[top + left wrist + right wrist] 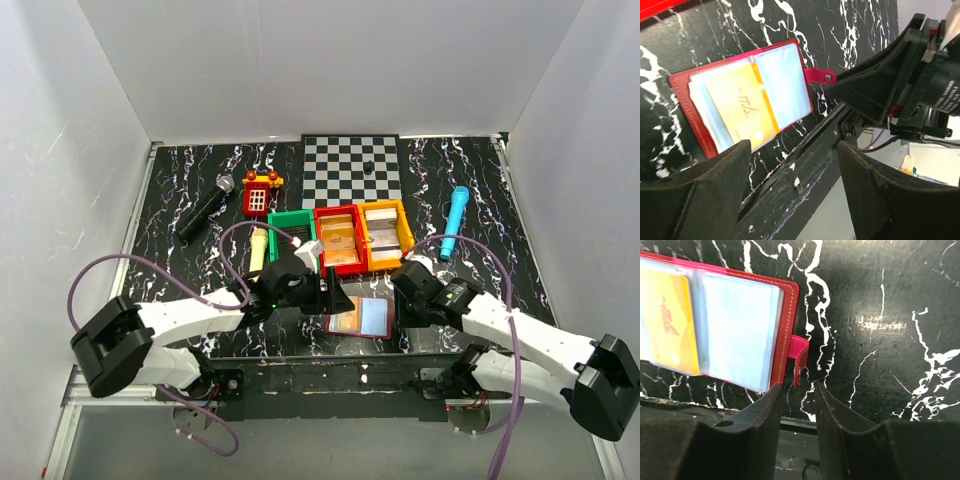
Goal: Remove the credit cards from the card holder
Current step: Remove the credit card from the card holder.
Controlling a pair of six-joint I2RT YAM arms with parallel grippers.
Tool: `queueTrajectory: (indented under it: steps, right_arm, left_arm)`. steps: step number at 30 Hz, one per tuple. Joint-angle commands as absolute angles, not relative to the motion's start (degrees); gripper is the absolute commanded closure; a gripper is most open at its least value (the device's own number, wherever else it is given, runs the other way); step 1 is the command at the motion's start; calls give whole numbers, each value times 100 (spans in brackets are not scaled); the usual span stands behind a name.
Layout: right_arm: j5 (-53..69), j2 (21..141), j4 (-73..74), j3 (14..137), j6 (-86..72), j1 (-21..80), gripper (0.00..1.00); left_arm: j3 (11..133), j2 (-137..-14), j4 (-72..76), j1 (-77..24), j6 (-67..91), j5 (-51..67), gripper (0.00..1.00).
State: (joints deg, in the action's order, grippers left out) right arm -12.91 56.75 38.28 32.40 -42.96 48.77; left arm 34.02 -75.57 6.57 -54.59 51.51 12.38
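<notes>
The card holder (358, 317) lies open on the marbled table by its front edge, its red cover (685, 107) under pale plastic sleeves. A tan-orange credit card (740, 107) sits inside a sleeve, also showing in the right wrist view (667, 320). My left gripper (795, 165) hangs open just left of the holder, with nothing between its fingers (715, 190). My right gripper (797, 390) is at the holder's right edge with its jaws a little apart. The red tab (799, 352) ends right at the gap, and neither pad touches it.
Green (290, 214), red (338, 210) and yellow (404, 225) bins stand just behind the holder, with cards and small items inside. Farther back are a chessboard (352, 168), a microphone (205, 208), a red toy (260, 193) and a blue microphone (455, 220).
</notes>
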Motion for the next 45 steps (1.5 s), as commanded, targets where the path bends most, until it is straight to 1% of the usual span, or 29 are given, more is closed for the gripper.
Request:
queueTrajectory:
  steps: [1, 3, 5, 7, 8, 10, 13, 15, 16, 19, 23, 26, 32, 37, 41, 45]
  right_arm:
    - [-1415, 5231, 4105, 3805, -4053, 4922, 63]
    - [-1013, 4853, 3476, 3762, -3667, 4992, 67]
    - [-477, 4458, 2711, 3534, -3533, 5001, 68]
    - [-72, 4359, 1981, 3279, -3673, 5001, 68]
    - [147, 4429, 1812, 3217, -3709, 5001, 69]
    - [412, 4919, 1775, 3330, -3744, 5001, 69]
    - [606, 5553, 1601, 3375, -3972, 5001, 66]
    - [650, 5721, 1215, 3191, -4209, 5001, 63]
    - [607, 5756, 1091, 3095, -4332, 5001, 62]
    - [492, 5923, 862, 2945, -4526, 4992, 60]
    - [536, 6292, 748, 2953, -4588, 4992, 60]
    - [676, 6564, 633, 3032, -4544, 5001, 60]
    - [606, 7119, 931, 3375, -4482, 4992, 60]
    - [650, 7356, 1072, 3586, -4368, 4992, 60]
    - [773, 7576, 1099, 3726, -4280, 4992, 60]
    - [853, 7725, 1151, 3814, -4245, 4992, 60]
  left_arm:
    - [3138, -6795, 97, -5432, 5019, 599, 30]
    - [2989, -6444, 184, -5423, 4984, 449, 32]
    - [2839, -6285, 430, -5397, 4931, 404, 33]
    - [2786, -6275, 649, -5362, 4817, 465, 35]
    - [2804, -6301, 763, -5344, 4703, 562, 36]
    - [2900, -6503, 852, -5291, 4536, 737, 42]
    - [3076, -6968, 800, -5142, 4386, 1115, 53]
    - [3137, -7250, 878, -5054, 4368, 1379, 58]
    - [3155, -7373, 940, -5036, 4359, 1458, 62]
    - [3330, -7742, 958, -5001, 4281, 1687, 67]
    - [3533, -8059, 809, -5001, 4236, 1731, 69]
    - [3437, -8042, 835, -5001, 4333, 1696, 69]
    - [3182, -7919, 633, -5001, 4430, 1381, 70]
    - [2875, -7752, 413, -5001, 4561, 994, 76]
    - [2769, -7787, 299, -5001, 4658, 940, 80]
    - [2593, -7717, 421, -5001, 4763, 1002, 81]
